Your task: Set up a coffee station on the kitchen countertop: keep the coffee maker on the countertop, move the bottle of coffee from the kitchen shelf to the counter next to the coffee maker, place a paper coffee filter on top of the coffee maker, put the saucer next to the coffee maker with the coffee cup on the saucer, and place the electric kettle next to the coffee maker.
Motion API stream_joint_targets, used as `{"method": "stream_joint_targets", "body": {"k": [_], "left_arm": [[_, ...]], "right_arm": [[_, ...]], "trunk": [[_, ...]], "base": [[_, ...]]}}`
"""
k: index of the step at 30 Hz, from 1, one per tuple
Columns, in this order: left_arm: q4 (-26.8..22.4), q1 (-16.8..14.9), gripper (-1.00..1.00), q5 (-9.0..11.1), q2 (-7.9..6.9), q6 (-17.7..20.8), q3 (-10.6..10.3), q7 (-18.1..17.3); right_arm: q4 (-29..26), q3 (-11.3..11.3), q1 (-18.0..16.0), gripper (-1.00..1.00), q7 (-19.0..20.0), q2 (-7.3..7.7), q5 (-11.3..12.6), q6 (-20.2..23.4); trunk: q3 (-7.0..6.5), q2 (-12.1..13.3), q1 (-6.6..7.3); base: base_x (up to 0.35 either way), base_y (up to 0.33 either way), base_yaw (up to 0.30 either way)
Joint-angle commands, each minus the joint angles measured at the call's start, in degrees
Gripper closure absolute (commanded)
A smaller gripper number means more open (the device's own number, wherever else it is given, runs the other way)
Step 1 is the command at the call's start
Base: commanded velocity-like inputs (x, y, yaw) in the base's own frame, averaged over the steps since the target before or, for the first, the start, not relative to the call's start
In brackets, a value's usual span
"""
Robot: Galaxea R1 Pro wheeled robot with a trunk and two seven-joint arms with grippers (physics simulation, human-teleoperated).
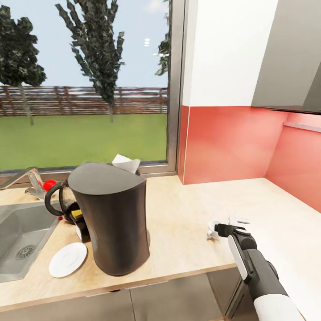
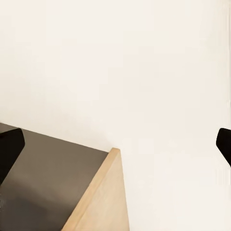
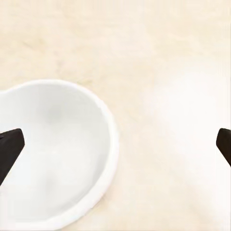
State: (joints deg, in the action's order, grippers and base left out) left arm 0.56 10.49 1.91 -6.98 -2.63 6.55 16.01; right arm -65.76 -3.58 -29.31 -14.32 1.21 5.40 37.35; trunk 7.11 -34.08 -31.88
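The coffee maker (image 1: pixel 113 223), a tall dark-grey cylinder, stands on the kitchen countertop (image 1: pixel 187 223). A paper coffee filter (image 1: pixel 126 164) pokes up at its far rim; whether it rests on the top I cannot tell. Left of the maker, partly hidden, are the glass electric kettle (image 1: pixel 62 203) and the yellow-capped bottle of coffee (image 1: pixel 76 214). The white saucer (image 1: pixel 67 259) lies in front of them. My right gripper (image 1: pixel 225 226) hangs open above the coffee cup (image 1: pixel 212 229). In the right wrist view the coffee cup (image 3: pixel 53 154) sits under one finger of the right gripper (image 3: pixel 115 147). My left gripper (image 2: pixel 115 144) is open.
A grey sink (image 1: pixel 18 236) with a faucet (image 1: pixel 26 178) is set into the counter at the left. A window sill and red backsplash (image 1: pixel 227 142) close off the back, and the counter turns a corner at the right. A wood edge (image 2: pixel 101 192) shows in the left wrist view.
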Motion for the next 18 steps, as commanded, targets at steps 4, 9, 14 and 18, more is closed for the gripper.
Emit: {"method": "stream_joint_targets", "body": {"k": [4,9,14,18], "left_arm": [[0.07,-0.03,-1.0,0.2,0.03,-0.27,0.31,0.07],[0.14,-0.03,-1.0,0.2,0.04,-0.27,0.3,0.07],[0.14,-0.03,-1.0,0.2,0.04,-0.27,0.33,0.07],[0.14,0.04,-1.0,0.2,0.04,-0.27,0.33,0.07]], "right_arm": [[0.62,0.06,-0.04,-1.0,-0.48,0.02,0.51,0.18],[2.51,-0.02,-0.04,-1.0,-0.49,0.1,0.49,0.16],[4.26,-0.06,-0.02,-1.0,-0.53,0.11,0.51,0.18],[6.25,-0.19,0.0,-1.0,-0.54,0.11,0.57,0.1]], "trunk": [[0.08,-0.07,-0.05],[0.08,-0.07,-0.05],[0.08,-0.07,-0.05],[0.08,-0.07,-0.05]], "base": [[0.241,0.0,0.0],[0.034,0.0,0.0],[0.003,0.0,0.0],[0.0,0.0,0.0]]}}
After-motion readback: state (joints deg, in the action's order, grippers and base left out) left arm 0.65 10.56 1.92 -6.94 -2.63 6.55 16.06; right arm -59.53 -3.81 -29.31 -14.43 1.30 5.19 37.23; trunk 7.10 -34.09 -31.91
